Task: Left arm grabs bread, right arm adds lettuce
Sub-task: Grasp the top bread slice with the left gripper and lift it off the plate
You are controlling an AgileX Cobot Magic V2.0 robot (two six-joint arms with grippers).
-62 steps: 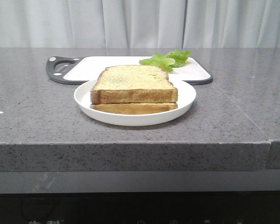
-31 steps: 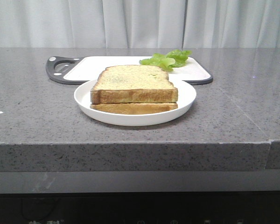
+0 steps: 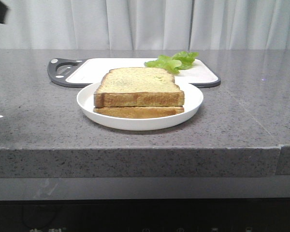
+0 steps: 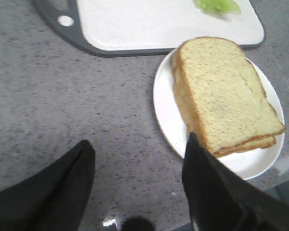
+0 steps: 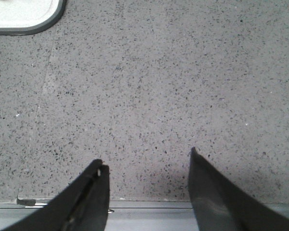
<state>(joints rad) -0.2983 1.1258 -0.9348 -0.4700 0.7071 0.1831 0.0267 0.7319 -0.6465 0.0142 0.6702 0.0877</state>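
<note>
lettuce cut off at frame edge, thinner slice mostly hidden under bread

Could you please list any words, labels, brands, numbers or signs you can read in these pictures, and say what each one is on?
Nothing can be read for certain.
Pale marks along the dark panel below the counter: cut off by the picture edge, not readable.
Small pale symbols on the same panel further right: too small to read.
Bread, plate, cutting board, lettuce: no writing visible.
</note>
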